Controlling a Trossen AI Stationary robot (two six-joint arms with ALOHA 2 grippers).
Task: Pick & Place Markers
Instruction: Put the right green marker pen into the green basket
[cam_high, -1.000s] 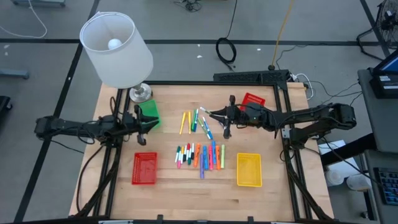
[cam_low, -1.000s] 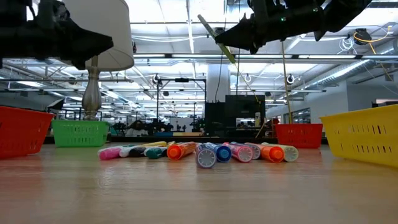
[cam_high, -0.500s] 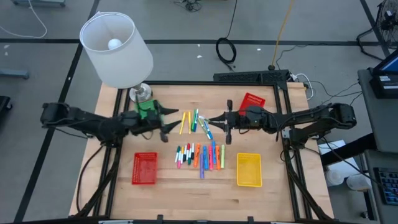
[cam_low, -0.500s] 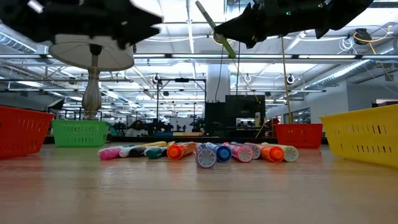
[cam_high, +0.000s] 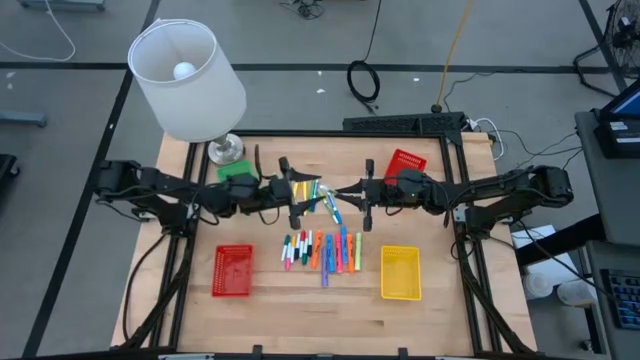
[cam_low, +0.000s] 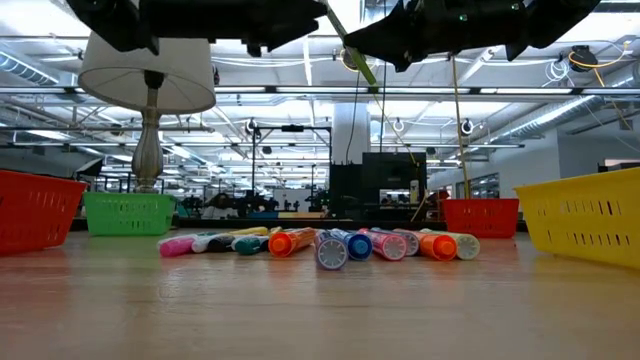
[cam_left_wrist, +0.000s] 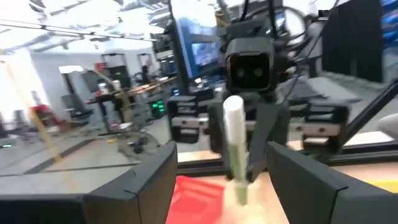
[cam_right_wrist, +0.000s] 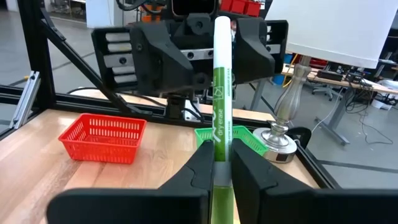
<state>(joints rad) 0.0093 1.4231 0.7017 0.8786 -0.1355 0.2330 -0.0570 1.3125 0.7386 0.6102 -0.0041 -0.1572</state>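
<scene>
Right gripper (cam_right_wrist: 221, 163) clamps my green marker (cam_right_wrist: 221, 93) upright; left gripper (cam_high: 297, 193) spread wide, facing it, just apart.

A row of markers (cam_high: 322, 250) lies between 2 baskets (cam_high: 233, 270), seemingly touching neither.

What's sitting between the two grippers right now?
The green marker, clamped upright in the right gripper; the open left gripper faces it close by. The right wrist view shows this best.
</scene>
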